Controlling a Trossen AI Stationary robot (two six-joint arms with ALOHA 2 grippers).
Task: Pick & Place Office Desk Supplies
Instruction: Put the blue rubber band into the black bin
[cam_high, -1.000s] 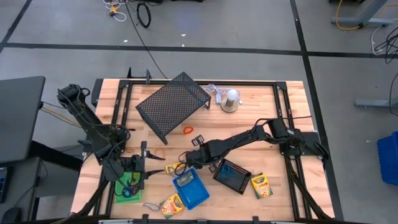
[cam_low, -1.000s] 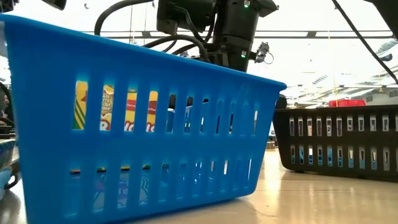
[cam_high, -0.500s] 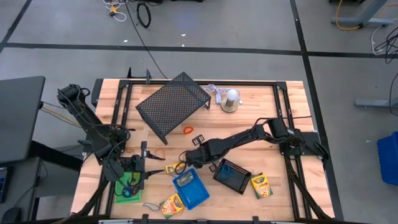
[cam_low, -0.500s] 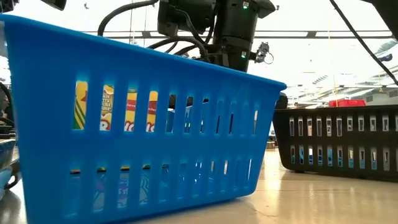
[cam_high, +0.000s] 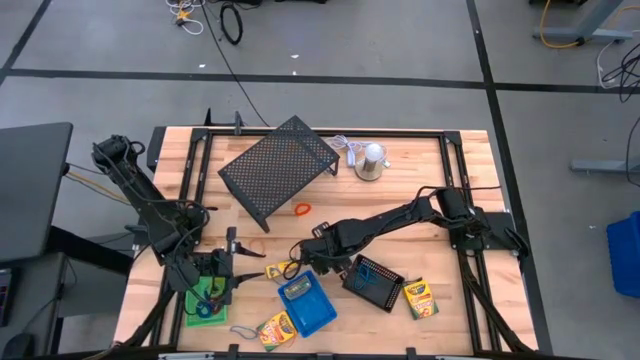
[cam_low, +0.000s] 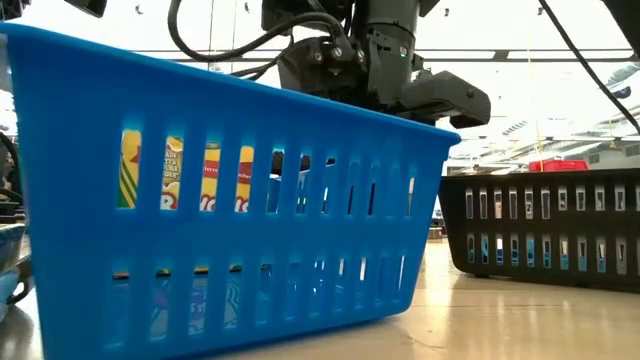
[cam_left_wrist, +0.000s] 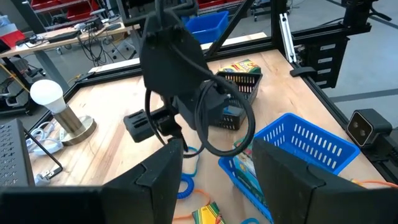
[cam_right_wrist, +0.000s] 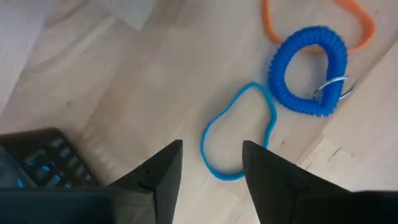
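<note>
The right hand has just sprung apart from a shut pinch and holds nothing; a thin blue loop lies on the tabletop just beyond its fingertips, outside the blue tray, so that drop looks unfinished. Beside the loop lie a blue coil ring and an orange loop. The left hand, part open and empty, waits left of the tray, over the green tray.

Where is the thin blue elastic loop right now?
The thin blue elastic loop lies flat on the wooden table, just ahead of the right gripper, whose fingers are open, beside a blue coiled ring.
</note>
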